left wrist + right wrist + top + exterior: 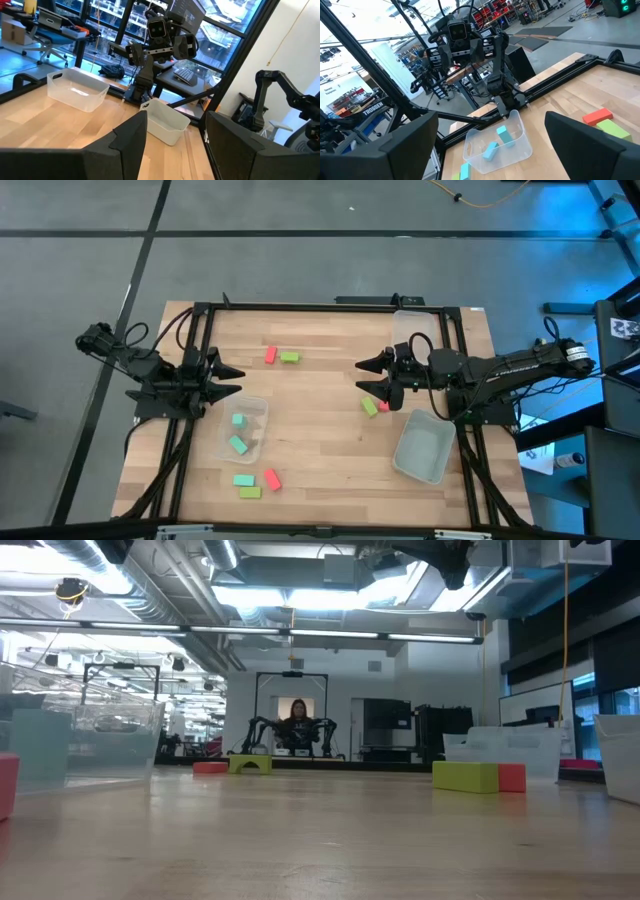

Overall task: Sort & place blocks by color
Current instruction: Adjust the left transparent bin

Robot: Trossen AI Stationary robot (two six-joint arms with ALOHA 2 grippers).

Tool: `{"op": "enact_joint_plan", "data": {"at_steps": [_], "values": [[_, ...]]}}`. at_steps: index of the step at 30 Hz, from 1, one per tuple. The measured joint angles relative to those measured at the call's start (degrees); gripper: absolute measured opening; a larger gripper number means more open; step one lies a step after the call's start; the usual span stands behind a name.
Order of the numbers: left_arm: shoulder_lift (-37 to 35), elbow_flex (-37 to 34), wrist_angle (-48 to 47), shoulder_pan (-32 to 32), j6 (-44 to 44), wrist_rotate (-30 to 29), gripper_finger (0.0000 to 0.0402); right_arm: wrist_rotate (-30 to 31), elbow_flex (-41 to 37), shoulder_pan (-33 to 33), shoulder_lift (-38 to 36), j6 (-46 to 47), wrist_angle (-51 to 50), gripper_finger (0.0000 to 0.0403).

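Both grippers hover open above the table and hold nothing. My left gripper [238, 380] is beside the far end of a clear tub [243, 428] that holds two teal blocks [238, 419] [503, 133]. My right gripper [362, 376] is over the table's right half, just beyond a lime block [369, 407] and a red block [383, 407] lying side by side. Another red block [270, 355] and lime block [289, 357] lie at far centre. A teal [243, 479], a lime [249, 492] and a red block [271, 478] lie by the near edge.
Two more tubs stand on the right: a grey one near the right near corner [422, 445], a clear one at the far right [412, 330]. A black frame [300, 306] runs around the table top. Bare wood lies between the two grippers. A person [298, 720] sits far behind the table.
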Motion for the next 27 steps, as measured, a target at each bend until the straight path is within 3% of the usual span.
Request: {"op": "enact_joint_plan", "data": {"at_steps": [22,27], "values": [[0.0,0.0,0.0,0.0,-1.7,-0.3,0.0196,0.0,0.0,0.0,0.0,0.2,0.0,0.0368],[3.2,0.9,-1.5,-0.1,-2.9,0.8,0.0196,0.0,0.0,0.0,0.0,0.3,0.0,0.0368]]}}
